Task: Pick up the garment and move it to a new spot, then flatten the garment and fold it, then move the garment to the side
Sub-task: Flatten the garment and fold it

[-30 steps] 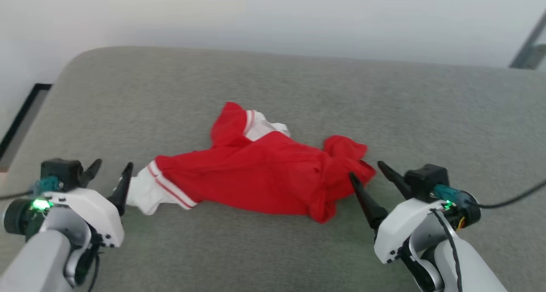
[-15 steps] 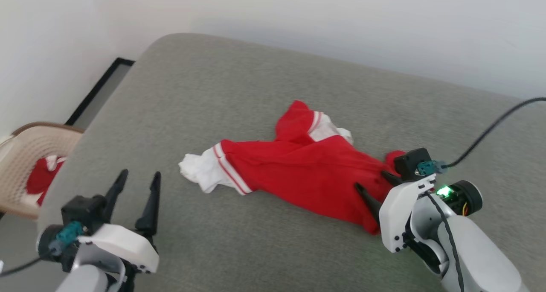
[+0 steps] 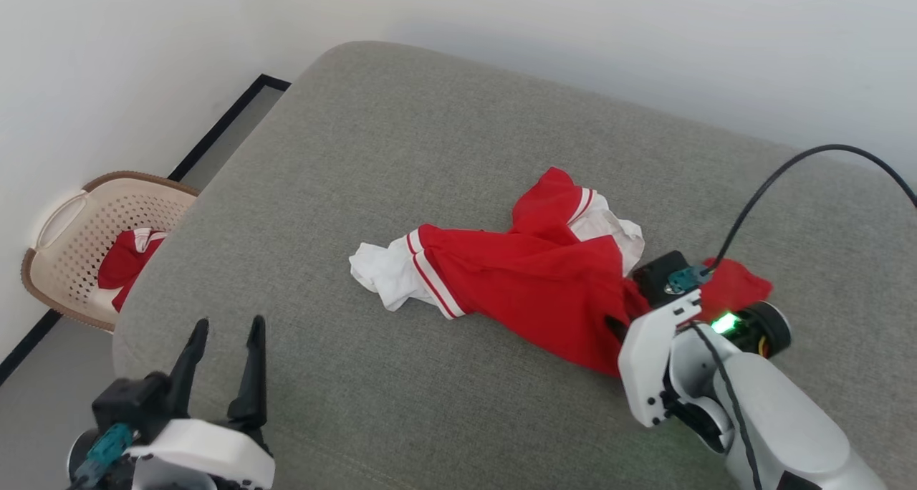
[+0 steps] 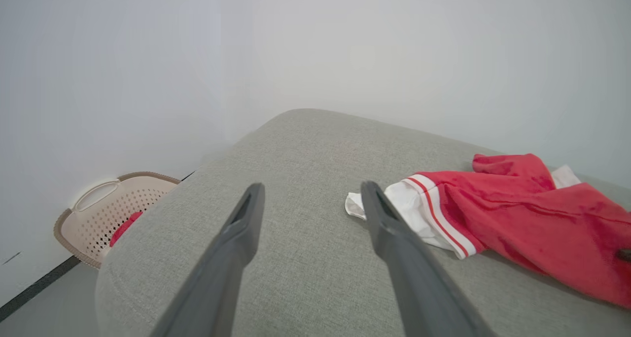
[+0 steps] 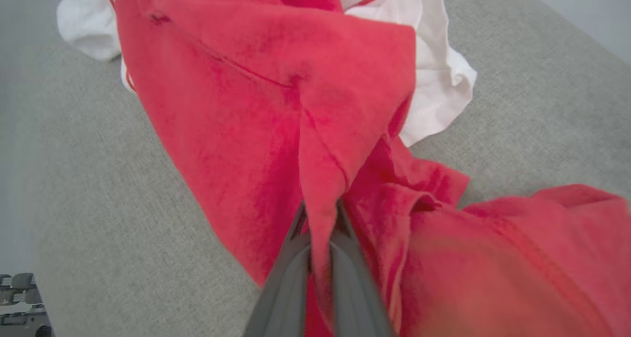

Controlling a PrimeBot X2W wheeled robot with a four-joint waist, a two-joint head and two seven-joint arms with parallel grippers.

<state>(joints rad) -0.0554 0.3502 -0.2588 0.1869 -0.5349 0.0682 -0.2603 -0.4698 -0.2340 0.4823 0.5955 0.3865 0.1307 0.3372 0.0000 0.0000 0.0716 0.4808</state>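
A bright red garment [image 3: 530, 289] [image 4: 517, 219] [image 5: 256, 105] with white sleeves and red-and-white striped cuffs lies crumpled near the middle of a gray fabric cushion [image 3: 430, 153]. One white sleeve trails toward the robot's left, and another pokes out at the far side. At the garment's right end, the right gripper [image 3: 622, 316] [image 5: 320, 214] has its two dark fingers pressed together on a raised fold of red cloth. The right wrist view shows that fold running down between the fingertips. A black cable [image 3: 788, 167] arcs up from that wrist. The left gripper [image 3: 229, 325] [image 4: 311, 189] hovers over bare cushion near the front left edge, well apart from the garment, its fingers spread wide and holding nothing. Beyond the cushion's left edge, a beige perforated basket [image 3: 71, 246] sits on the gray floor by the white wall, with a red-and-white cloth [image 3: 125, 261] inside.
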